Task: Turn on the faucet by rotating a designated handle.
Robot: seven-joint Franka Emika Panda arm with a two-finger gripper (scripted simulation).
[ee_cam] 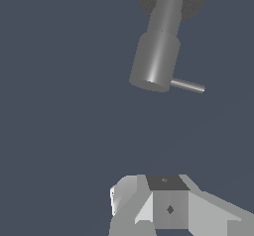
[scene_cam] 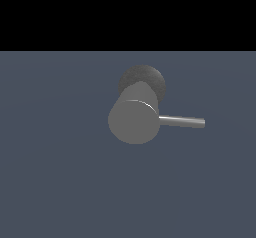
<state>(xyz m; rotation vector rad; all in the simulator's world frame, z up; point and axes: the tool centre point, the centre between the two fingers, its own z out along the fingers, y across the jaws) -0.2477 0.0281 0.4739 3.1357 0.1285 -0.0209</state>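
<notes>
While the exterior view shows only a flat slate-blue desk under a black band across the frame's top, the faucet stands just right of center there, its handle pointing toward the exterior view's right. Only the wrist view shows the end effector, well apart from the faucet; whether its fingers are apart or together cannot be told.

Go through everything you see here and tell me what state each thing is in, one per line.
faucet: standing on its dark round base, nothing touching it.
handle: sticking out sideways toward the exterior view's right, free of contact.
gripper: clear of the faucet, holding nothing; whether the jaws are open or shut cannot be told.
</notes>
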